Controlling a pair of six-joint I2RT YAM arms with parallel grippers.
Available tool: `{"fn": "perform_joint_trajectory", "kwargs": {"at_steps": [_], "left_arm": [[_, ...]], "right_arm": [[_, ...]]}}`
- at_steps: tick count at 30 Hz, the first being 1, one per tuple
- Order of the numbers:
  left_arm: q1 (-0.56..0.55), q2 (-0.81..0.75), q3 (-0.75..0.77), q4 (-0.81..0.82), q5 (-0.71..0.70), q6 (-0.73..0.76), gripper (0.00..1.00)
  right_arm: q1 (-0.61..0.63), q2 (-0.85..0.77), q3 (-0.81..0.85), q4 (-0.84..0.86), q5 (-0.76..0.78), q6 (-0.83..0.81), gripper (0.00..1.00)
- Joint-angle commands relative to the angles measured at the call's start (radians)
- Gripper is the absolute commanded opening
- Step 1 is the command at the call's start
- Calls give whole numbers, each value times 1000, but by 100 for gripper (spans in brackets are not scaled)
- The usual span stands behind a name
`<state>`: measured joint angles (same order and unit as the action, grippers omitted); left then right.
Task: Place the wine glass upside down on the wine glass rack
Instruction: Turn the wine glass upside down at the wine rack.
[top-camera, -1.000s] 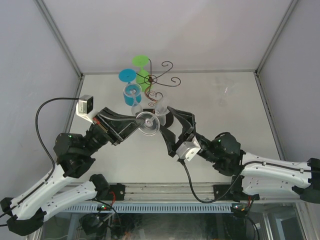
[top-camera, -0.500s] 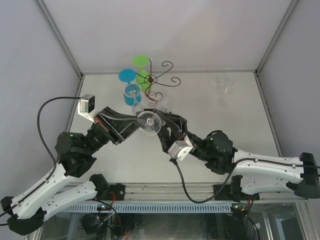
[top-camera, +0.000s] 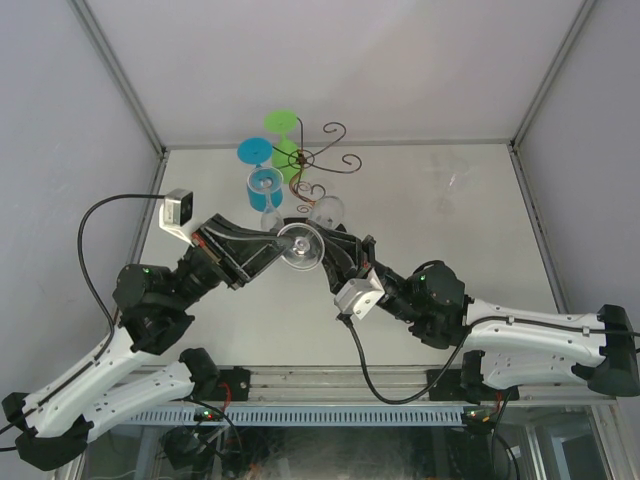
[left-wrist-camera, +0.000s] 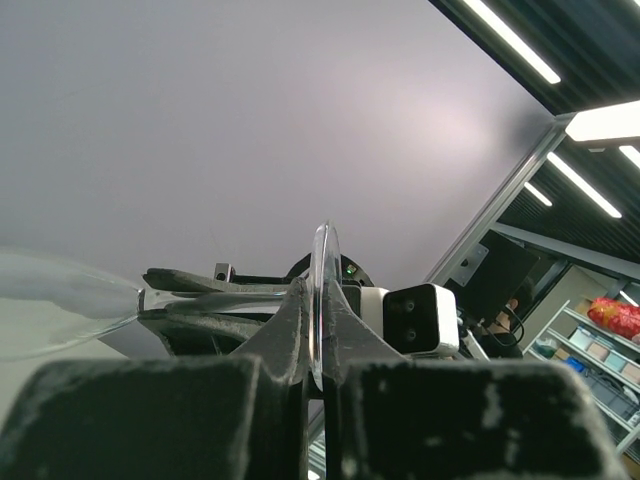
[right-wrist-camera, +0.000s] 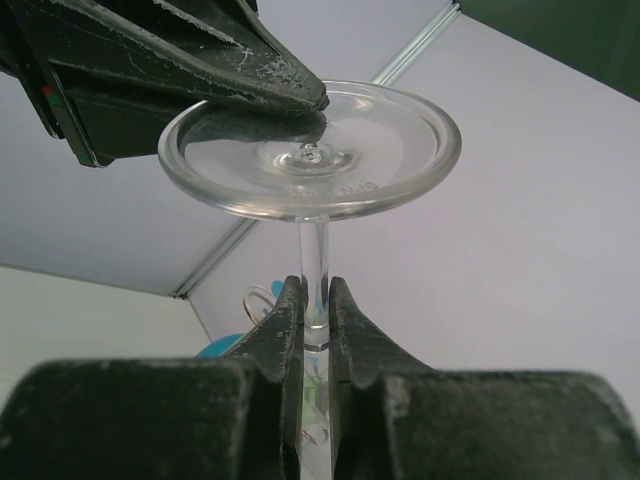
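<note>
- Top view: the left pincer is clenched on the rim of the glass, at its round foot. The right pincer grips the same glass just past the foot.
- The glass is off the table and tilted, with the foot facing up toward the camera. The bowl is beyond the right pincer's tips.
- The rack stands beyond both pincers on the far side. A blue glass and a green glass are on its arms. In this view the bowl shows beside the rack's base; I cannot tell how far apart they are or whether they touch.
- Left wrist view: the foot is seen edge-on, pinched between the left pincer's two fingers. The stem runs off to the left of them into the bowl. The right pincer's fingers lie along the stem just left of the foot. The right arm's wrist camera is just behind the foot, to the right.
- Right wrist view: the right pincer's fingers are closed tight on the upright-looking stem. The foot spreads out above them. The left pincer's fingertips bite the foot's rim at upper left. A bit of blue shows low, to the left of the stem.
</note>
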<state>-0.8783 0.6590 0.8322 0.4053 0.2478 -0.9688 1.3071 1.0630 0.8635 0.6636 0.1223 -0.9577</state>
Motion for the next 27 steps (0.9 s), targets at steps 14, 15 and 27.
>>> {"fn": "perform_joint_trajectory", "kwargs": {"at_steps": [14, 15, 27], "left_arm": [[4, -56, 54, -88, -15, 120, 71], [4, -62, 67, -127, -26, 151, 73], [4, -169, 213, -651, -290, 550, 81]], "right_arm": [[6, -134, 81, -136, 62, 116, 0], [6, -152, 84, -174, 67, 130, 0], [5, -327, 115, -598, 233, 433, 0]]}}
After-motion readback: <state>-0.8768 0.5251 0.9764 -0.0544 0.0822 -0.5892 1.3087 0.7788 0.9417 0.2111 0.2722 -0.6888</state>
